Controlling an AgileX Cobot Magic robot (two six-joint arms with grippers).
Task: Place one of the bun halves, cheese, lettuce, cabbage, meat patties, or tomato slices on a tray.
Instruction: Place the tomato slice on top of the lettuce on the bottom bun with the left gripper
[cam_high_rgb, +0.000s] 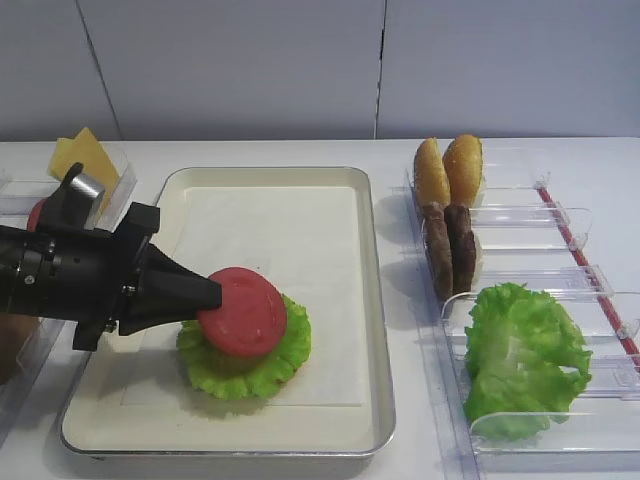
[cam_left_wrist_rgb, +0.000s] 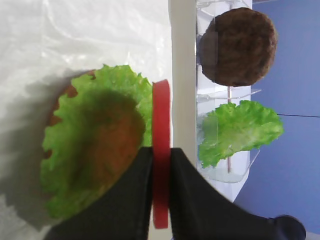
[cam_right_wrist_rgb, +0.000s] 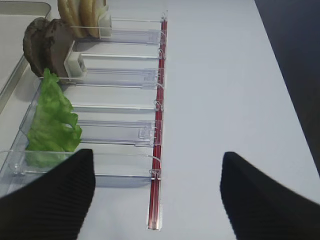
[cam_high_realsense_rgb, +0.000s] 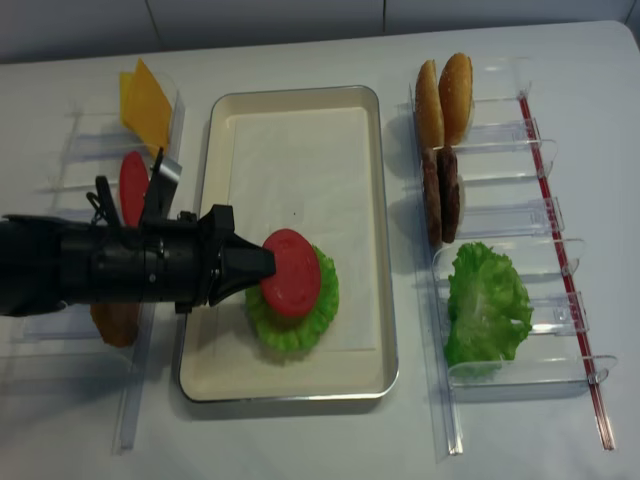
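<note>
left gripper (cam_high_rgb: 212, 296): jaws closed on one of the tomato slices (cam_high_rgb: 243, 311), held by its edge, tilted.
tomato position: directly over the lettuce (cam_high_rgb: 247, 358) in the front middle of the tray (cam_high_rgb: 372, 300); release lies straight down.
right gripper (cam_right_wrist_rgb: 157, 187): jaws apart, empty.

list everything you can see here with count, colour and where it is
tray: one, cream, table centre
lettuce leaf: one, green, on the tray
held tomato slice: one, red, tilted over that leaf
spare tomato slice: one, red, left bins
cheese: yellow slices, far left bin
bun piece: one, brown, near left bin
bun halves: two, golden, far right bin
meat patties: two, dark brown, next bin
lettuce: green bunch, near right bins
left end effector: black, shut on the held tomato slice
right end effector: black, open over the table
</note>
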